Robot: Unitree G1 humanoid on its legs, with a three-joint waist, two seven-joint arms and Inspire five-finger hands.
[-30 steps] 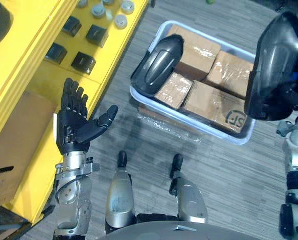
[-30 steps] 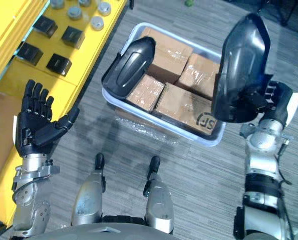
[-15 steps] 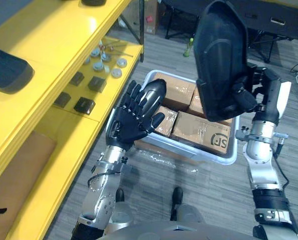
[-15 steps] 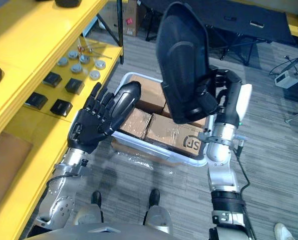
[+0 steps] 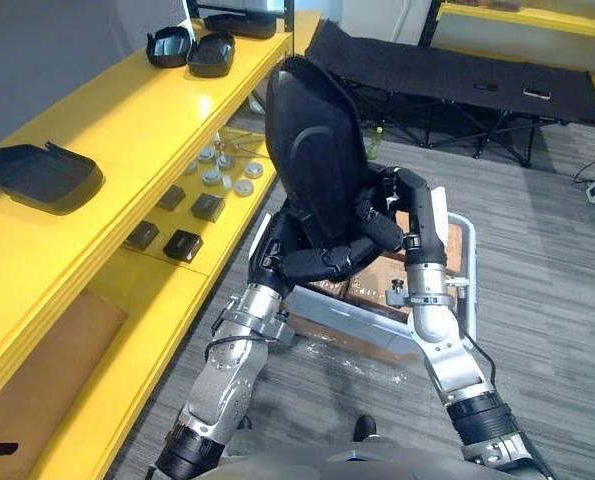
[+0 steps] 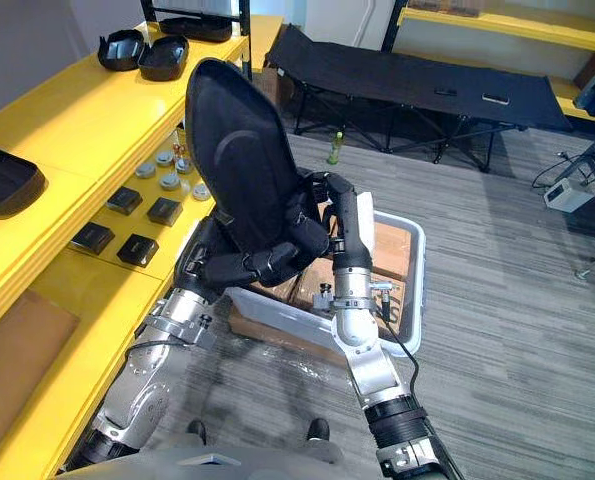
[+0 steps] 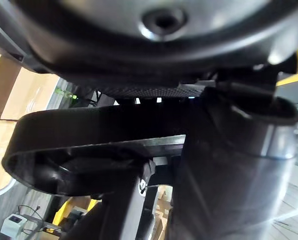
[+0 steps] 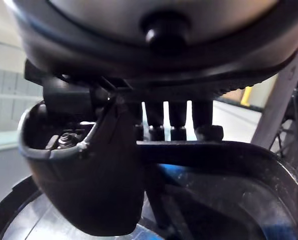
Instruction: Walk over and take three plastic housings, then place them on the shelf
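Observation:
A large black plastic housing (image 5: 307, 150) stands upright in front of me, held in my right hand. My left hand (image 5: 322, 262) reaches open to the housing's lower edge from underneath. On the other side my right hand (image 5: 392, 215) grips the lower right rim; its thumb (image 8: 88, 185) hooks over that rim (image 8: 229, 155) in the right wrist view. The yellow shelf (image 5: 127, 110) runs along my left. Its top level carries one black housing (image 5: 42, 172) near me and three more (image 5: 189, 48) at the far end.
A white bin (image 5: 467, 270) with cardboard boxes sits on the floor behind my hands. Small black blocks (image 5: 182, 243) and grey caps (image 5: 222, 175) lie on the shelf's lower level. A black folding cot (image 5: 457, 80) stands at the back.
The view has tilted up. My left hand rose from open at my side and reached the housing's lower edge. The housing swung left toward the shelf, still in my right hand.

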